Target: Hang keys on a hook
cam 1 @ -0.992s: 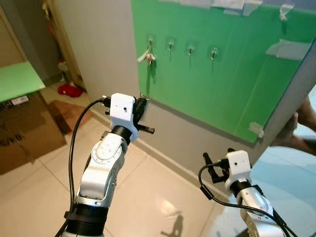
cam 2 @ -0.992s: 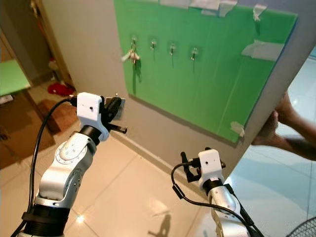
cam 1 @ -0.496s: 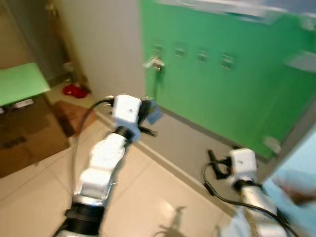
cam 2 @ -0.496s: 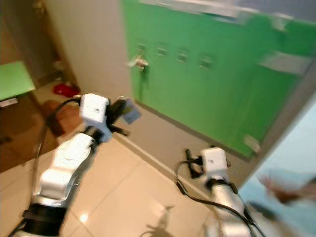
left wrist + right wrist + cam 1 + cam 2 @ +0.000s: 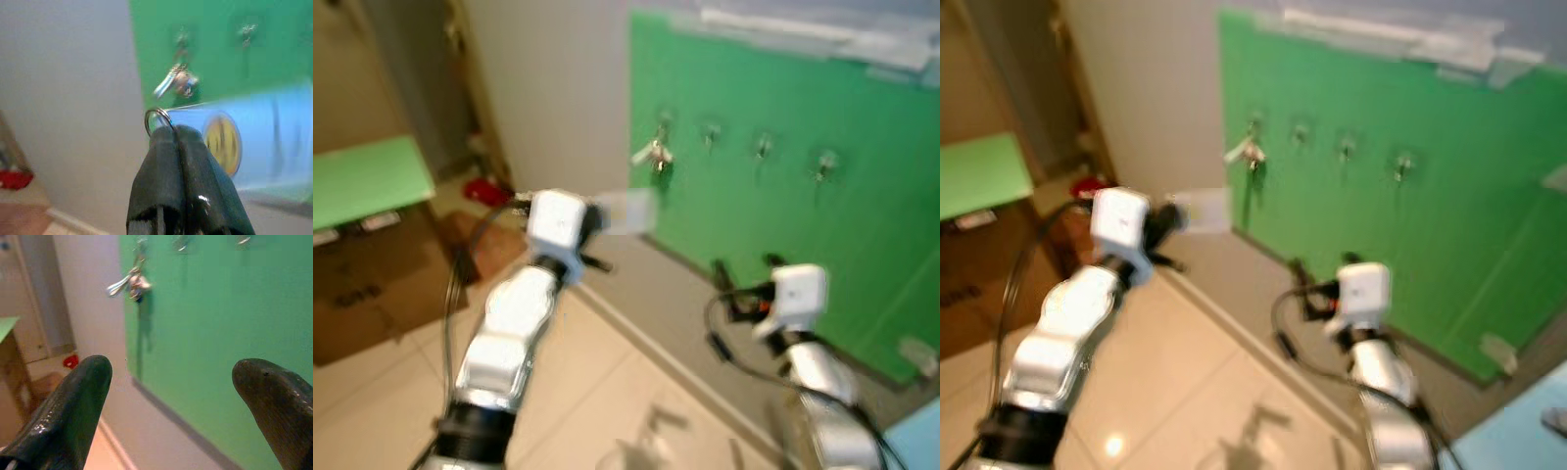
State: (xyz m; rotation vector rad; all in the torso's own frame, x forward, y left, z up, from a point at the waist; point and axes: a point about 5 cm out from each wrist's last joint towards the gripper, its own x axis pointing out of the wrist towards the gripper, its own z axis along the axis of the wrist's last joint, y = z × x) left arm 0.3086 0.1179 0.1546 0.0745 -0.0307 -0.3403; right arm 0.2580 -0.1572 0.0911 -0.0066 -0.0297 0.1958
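1. Far left: a cardboard box (image 5: 372, 294) on the floor, with a green sheet (image 5: 367, 181) above it.
2. Left of centre: the left tool (image 5: 178, 134) is clamped shut on a key ring (image 5: 155, 119) carrying a pale blue tag (image 5: 244, 142) (blurred).
3. Upper centre: a green board (image 5: 783, 235) carries a row of hooks; the leftmost hook (image 5: 662, 125) already holds keys (image 5: 652, 154).
4. Right of centre: the right tool (image 5: 171, 396) is raised before the board, fingers spread wide and holding nothing.
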